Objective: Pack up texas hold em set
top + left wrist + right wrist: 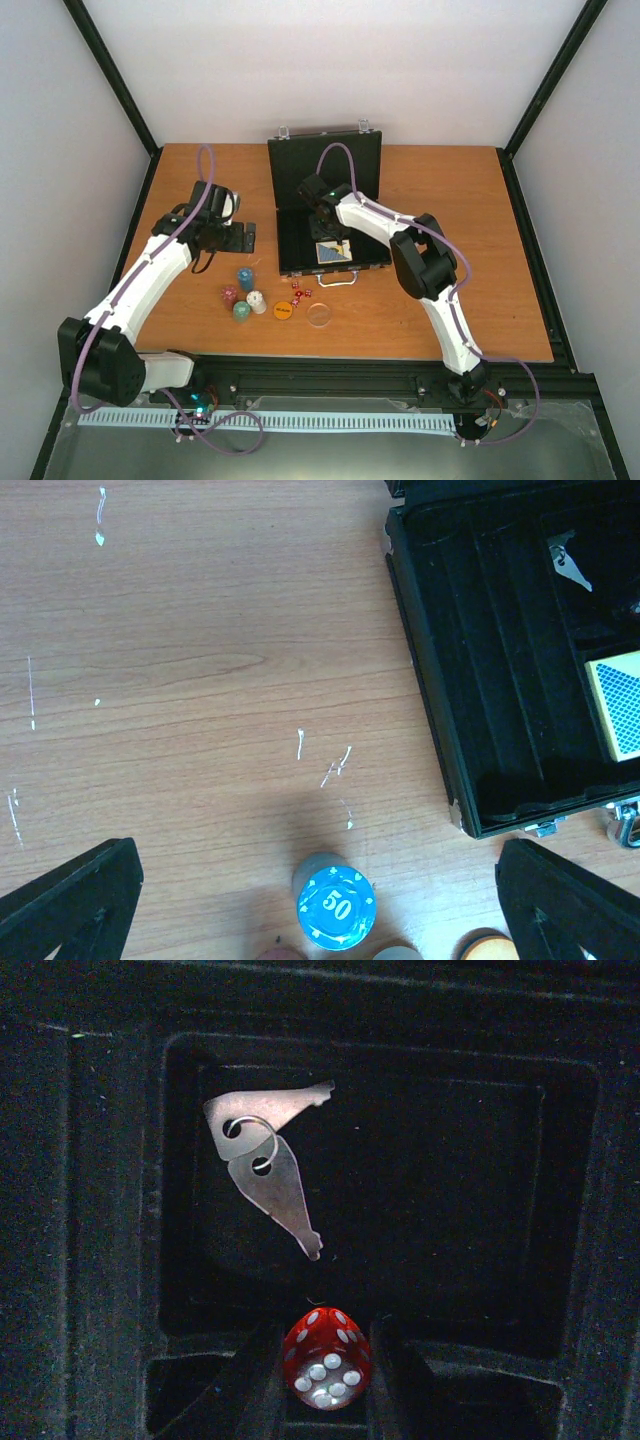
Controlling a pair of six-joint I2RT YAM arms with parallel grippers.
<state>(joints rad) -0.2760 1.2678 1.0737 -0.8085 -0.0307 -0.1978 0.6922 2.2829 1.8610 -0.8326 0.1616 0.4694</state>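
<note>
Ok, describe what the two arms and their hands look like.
The left arm and right arm have white shells with black joints and black bases. A purple cable loops along each. The left hand and right hand are black, with flat, wedge-shaped black fingers. A small green light glows on the right arm's wrist.

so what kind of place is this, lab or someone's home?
Probably a lab robot cell, not a home: a left arm and right arm bolted to a black rail, and a wooden table boxed in by plain white walls and black frame struts.
</note>
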